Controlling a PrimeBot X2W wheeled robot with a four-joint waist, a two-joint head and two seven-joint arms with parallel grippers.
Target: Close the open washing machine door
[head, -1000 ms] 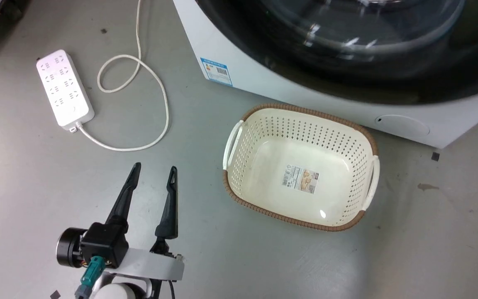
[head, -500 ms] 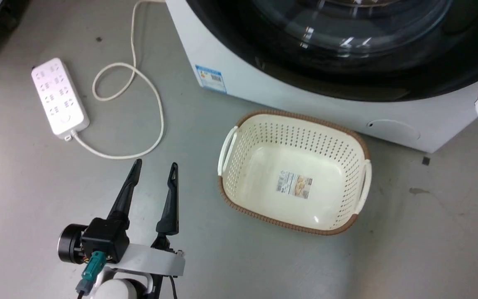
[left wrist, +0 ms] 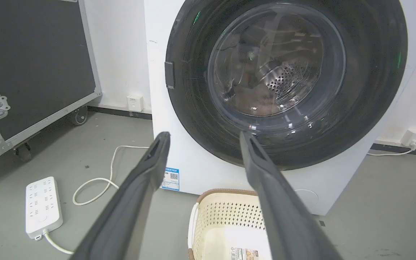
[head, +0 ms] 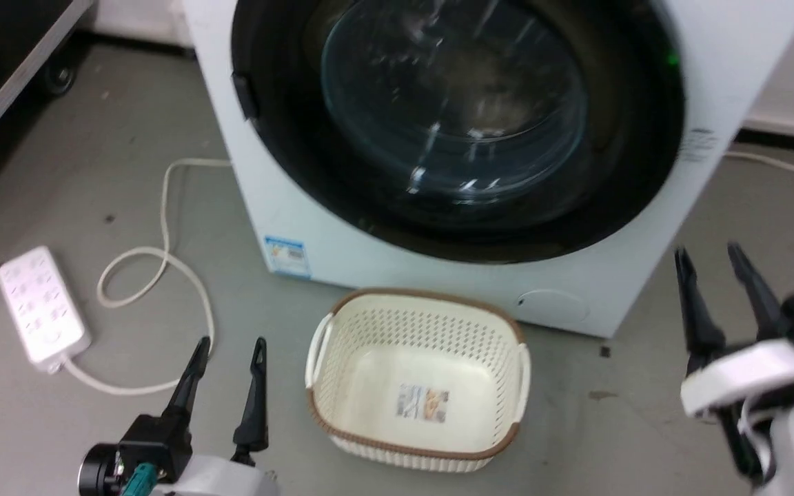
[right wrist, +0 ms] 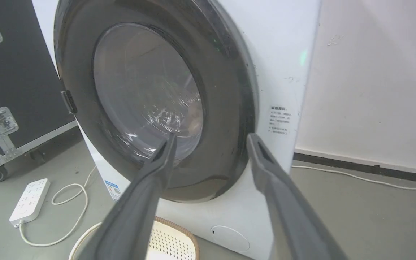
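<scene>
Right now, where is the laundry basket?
In the head view, the basket stands lower centre, directly in front of the washing machine, to the right of the left gripper.

nothing here comes out clear enough to read. a blue-and-white sticker sits low on the white machine front, down and left of the washing machine door, with a qr-style square on it (the print is far too small). a grey block of print runs down the machine's side, illegible. inside the basket lies a paper label, blurred.
</scene>
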